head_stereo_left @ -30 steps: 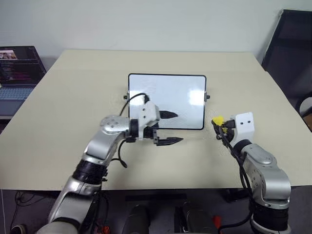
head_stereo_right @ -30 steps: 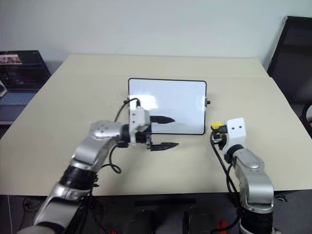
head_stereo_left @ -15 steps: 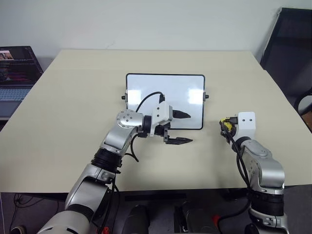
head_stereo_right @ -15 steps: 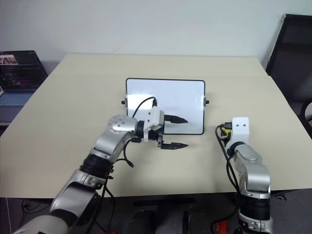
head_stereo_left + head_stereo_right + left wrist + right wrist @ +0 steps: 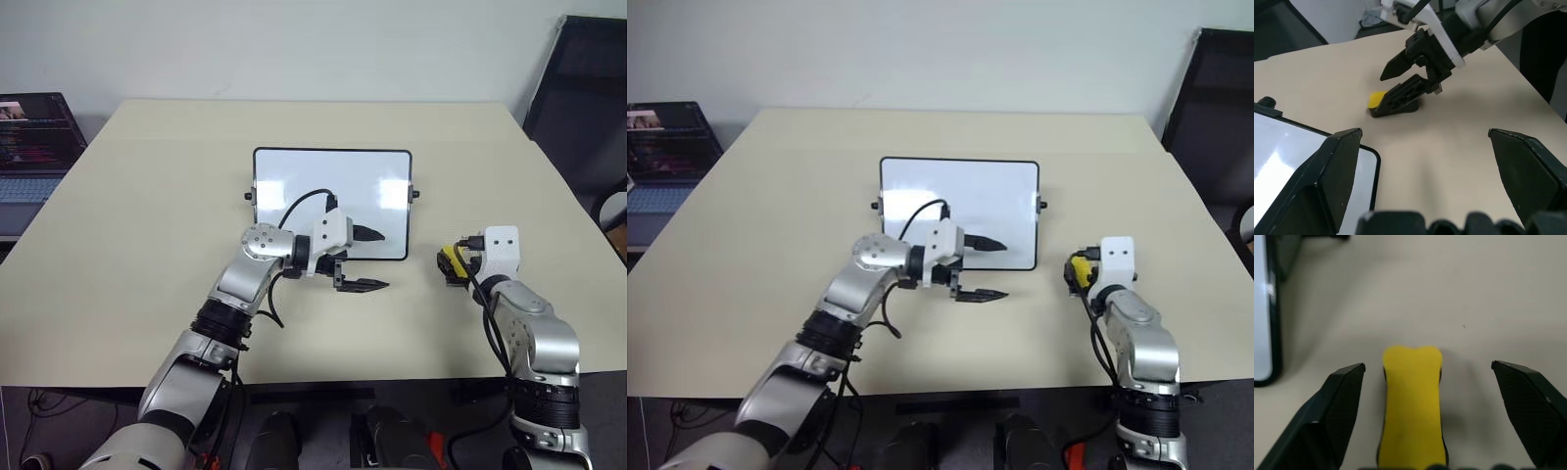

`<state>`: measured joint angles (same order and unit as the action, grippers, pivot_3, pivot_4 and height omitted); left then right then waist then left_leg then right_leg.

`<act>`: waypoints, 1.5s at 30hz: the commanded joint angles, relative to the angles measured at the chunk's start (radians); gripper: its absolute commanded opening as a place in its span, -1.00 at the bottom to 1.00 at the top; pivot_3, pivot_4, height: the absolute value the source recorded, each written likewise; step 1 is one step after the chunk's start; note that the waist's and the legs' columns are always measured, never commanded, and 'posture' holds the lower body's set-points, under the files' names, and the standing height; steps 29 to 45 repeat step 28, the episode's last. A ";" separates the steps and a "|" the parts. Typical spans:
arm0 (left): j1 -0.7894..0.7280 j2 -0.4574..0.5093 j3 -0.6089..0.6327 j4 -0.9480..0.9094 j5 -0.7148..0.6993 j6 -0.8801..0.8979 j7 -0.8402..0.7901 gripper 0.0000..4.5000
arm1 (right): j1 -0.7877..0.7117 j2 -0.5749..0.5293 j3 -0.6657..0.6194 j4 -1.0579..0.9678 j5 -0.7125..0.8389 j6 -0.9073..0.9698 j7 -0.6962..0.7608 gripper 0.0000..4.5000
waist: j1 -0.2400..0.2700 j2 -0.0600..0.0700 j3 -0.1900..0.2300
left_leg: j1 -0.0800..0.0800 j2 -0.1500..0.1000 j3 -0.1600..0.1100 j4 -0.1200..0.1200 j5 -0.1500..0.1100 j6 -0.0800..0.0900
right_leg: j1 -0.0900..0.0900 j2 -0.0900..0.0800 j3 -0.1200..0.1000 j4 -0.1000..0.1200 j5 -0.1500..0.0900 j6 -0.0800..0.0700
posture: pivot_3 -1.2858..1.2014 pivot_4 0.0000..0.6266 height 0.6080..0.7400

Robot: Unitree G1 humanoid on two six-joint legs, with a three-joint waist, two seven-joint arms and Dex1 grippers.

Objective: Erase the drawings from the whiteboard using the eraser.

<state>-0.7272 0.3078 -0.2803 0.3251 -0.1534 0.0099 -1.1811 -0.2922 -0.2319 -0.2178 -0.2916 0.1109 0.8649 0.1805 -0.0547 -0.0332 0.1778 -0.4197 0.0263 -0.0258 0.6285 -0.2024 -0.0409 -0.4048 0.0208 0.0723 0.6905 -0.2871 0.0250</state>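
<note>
On the table (image 5: 147,215), the whiteboard (image 5: 331,186) stands tilted near the middle, its white face showing only glare; no marks can be made out on it. To the right of the board's near right corner, apart from the frame, the eraser (image 5: 1411,401) rests on the tabletop, yellow side up. The right gripper (image 5: 1400,85) is at the eraser with its fingers spread wide, one on each side of the block with a gap on both sides, so it grips nothing. The left gripper (image 5: 367,258) sits over the near edge of the board, pointing right toward the eraser, its two fingers parted and empty; the far finger (image 5: 367,234) lies over the board's near right part and the near one (image 5: 364,285) over the bare table just in front of the frame. A laptop (image 5: 34,147) stands off the table's far left.
</note>
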 commanded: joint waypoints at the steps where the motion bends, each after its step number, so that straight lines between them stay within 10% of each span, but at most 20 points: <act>1: 0.017 0.014 0.068 -0.043 -0.007 0.004 0.085 1.00 | 0.017 -0.035 -0.017 -0.188 0.070 -0.025 0.059 0.99 | 0.000 0.000 0.000 | 0.000 0.000 0.000 0.000 0.000 0.000 | 0.000 0.000 0.000 0.000 0.000 0.000 | 0.03 -0.52 1.00; 19: 0.900 -0.145 0.446 -0.742 0.221 0.164 1.012 1.00 | 0.584 0.006 0.062 -0.180 0.051 -0.802 0.182 0.99 | 0.013 0.000 -0.001 | 0.007 0.003 -0.003 0.000 0.000 0.000 | 0.012 -0.007 0.000 -0.009 0.000 0.001 | 0.03 -0.52 1.00; 45: 0.917 -0.135 0.463 -0.705 0.224 0.159 1.070 1.00 | 0.601 -0.015 0.026 -0.183 0.093 -0.769 0.167 0.99 | 0.024 0.000 -0.001 | 0.012 0.004 -0.001 0.000 0.000 0.000 | 0.017 -0.008 0.001 -0.010 -0.004 -0.006 | 0.03 -0.52 1.00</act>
